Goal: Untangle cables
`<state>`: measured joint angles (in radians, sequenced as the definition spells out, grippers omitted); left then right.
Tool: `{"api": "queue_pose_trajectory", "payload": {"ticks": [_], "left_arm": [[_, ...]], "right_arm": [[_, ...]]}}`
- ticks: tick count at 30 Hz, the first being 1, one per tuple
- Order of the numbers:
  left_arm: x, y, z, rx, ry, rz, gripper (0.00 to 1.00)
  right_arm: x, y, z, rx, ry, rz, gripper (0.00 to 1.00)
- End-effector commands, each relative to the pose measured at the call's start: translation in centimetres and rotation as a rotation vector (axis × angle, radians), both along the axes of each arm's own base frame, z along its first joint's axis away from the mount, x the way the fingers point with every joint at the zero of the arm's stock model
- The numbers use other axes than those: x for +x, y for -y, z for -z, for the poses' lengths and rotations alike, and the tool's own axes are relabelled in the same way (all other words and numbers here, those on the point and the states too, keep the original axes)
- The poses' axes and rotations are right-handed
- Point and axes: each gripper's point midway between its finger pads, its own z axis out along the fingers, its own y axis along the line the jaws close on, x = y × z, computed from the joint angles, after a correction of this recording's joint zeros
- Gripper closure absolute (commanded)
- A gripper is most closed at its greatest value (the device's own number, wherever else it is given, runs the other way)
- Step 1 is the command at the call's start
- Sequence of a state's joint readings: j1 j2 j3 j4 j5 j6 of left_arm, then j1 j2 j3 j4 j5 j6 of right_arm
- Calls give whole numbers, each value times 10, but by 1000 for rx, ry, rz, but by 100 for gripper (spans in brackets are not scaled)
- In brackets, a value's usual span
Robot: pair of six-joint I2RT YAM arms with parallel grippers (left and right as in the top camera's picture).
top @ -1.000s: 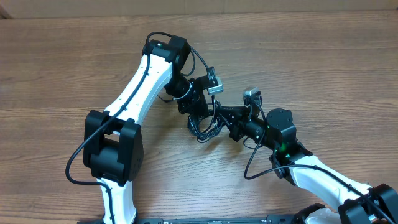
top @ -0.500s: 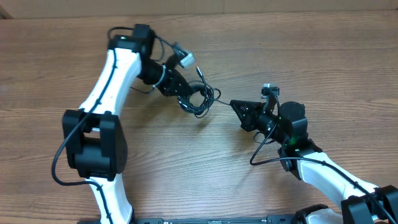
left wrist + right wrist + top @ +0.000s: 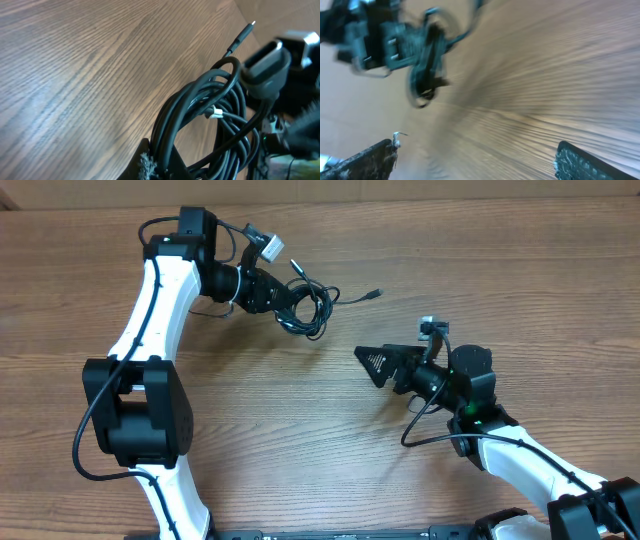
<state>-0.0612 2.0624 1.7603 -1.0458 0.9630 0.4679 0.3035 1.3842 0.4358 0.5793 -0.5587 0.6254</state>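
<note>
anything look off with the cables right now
The cables are one tangled coil bunched in the left gripper, with a plug tip sticking out loose. The right gripper is open and holds nothing.

Overhead: bright, even light, sharp, only soft faint shadows on the desk (image 3: 300, 450). Left wrist: cables (image 3: 172, 110) up close in focus, right-hand background soft. Right wrist: heavy motion blur, wood grain smeared into streaks, upper-left shapes unreadable

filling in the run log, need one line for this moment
left tool: shut on cables | right tool: open, empty | cables: one tangled bundle
</note>
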Motion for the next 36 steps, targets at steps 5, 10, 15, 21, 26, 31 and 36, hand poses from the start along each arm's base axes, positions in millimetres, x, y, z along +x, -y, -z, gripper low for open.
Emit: {"api": "queue_pose_trajectory", "payload": {"ticks": [5, 10, 15, 21, 26, 31, 36], "left_arm": [[5, 7, 10, 134, -37, -56, 96], [0, 17, 31, 319, 7, -23, 96], [-14, 45, 39, 408, 90, 94, 96], [-22, 67, 45, 488, 143, 146, 96], [-28, 76, 45, 486, 158, 181, 96], [-31, 76, 45, 481, 164, 206, 96], [-45, 80, 44, 442, 165, 295, 96]], "right_arm": [[-10, -28, -34, 53, 156, -84, 57], [4, -23, -56, 61, 243, -20, 58], [21, -24, -50, -66, 221, -15, 49], [40, -10, -37, -264, 164, 47, 35], [47, -4, -38, -296, 172, 87, 38], [55, 8, -30, -354, 170, 154, 39], [53, 3, -26, -350, 166, 120, 43]]}}
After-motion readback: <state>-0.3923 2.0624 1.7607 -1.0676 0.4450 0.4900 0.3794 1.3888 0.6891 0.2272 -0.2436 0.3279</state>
